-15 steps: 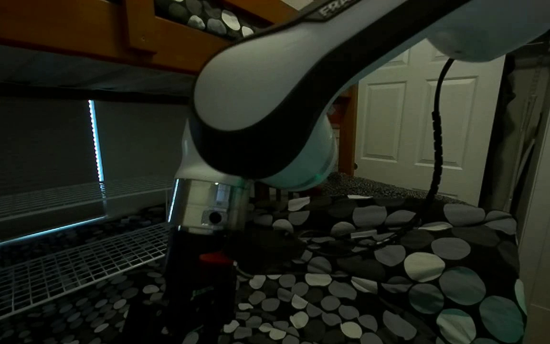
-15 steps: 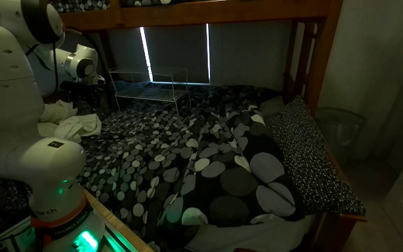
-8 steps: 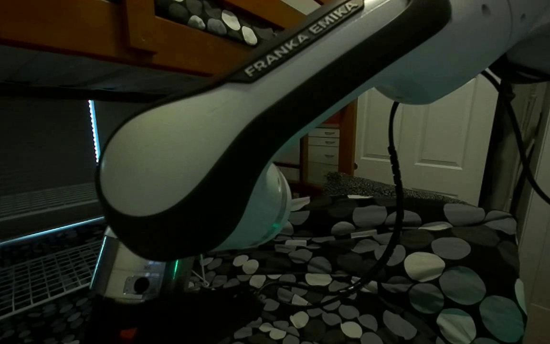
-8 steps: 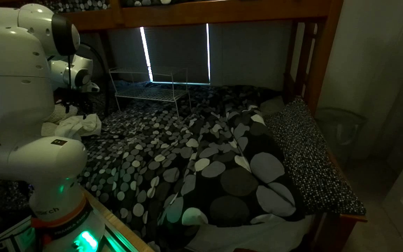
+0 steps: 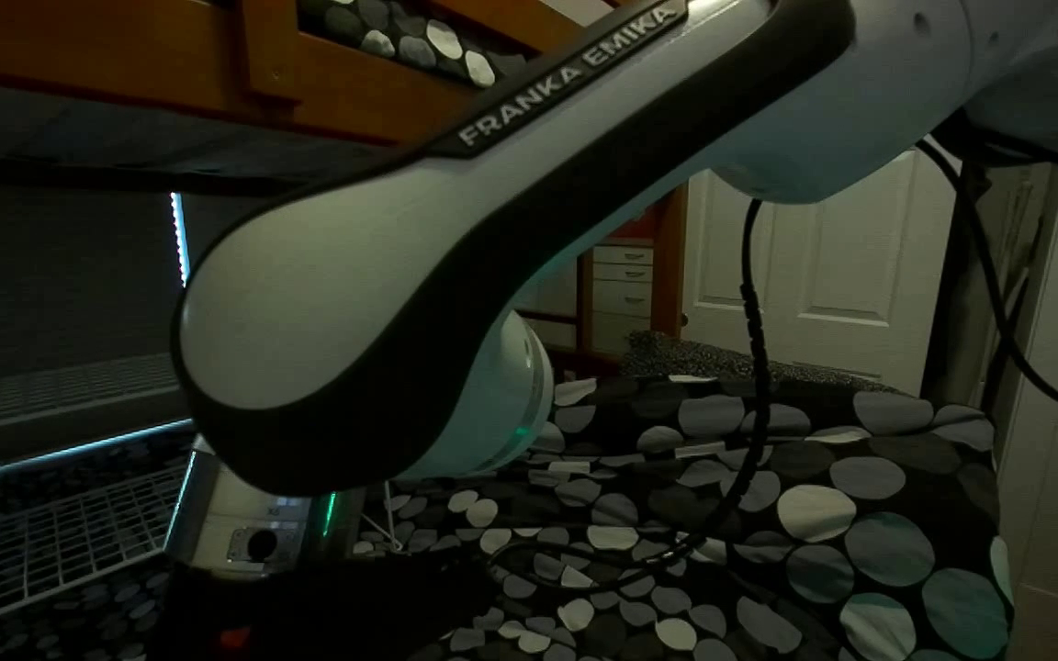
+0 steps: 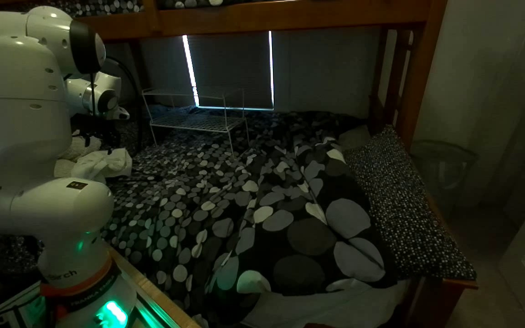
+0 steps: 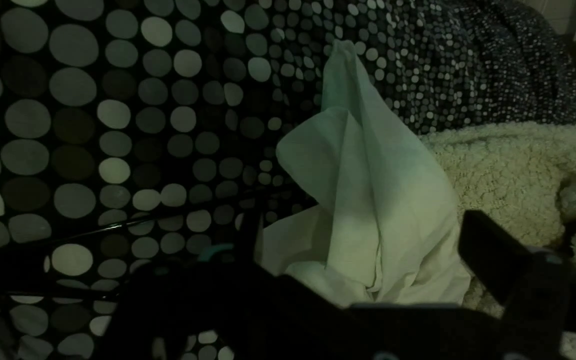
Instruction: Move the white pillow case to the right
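Observation:
The white pillow case point(image 7: 403, 195) is a limp, wrinkled off-white cloth in the middle of the wrist view. It lies on the dark circle-patterned bedding point(image 7: 128, 100), against a cream fleece point(image 7: 513, 175). In an exterior view the pillow case point(image 6: 105, 163) lies at the left, partly behind the arm. My gripper point(image 7: 363, 227) is open, its fingers on either side of the cloth in the wrist view; I cannot tell whether they touch it. In that exterior view the gripper point(image 6: 100, 135) is a dark shape above the pillow case. In an exterior view the pillow case is out of view.
A white wire rack point(image 6: 194, 122) stands on the bed beyond the gripper; it also shows at the left point(image 5: 61, 532). The wooden upper bunk rail point(image 6: 290, 18) runs overhead. A speckled pillow point(image 6: 394, 196) lies at the far right. A black cable point(image 5: 754, 367) hangs from the arm.
The arm has swung and lowered, bringing the gripper down over the white cloth. Most of this came in the earlier half second; little has moved since. The pillow case lies where it was.

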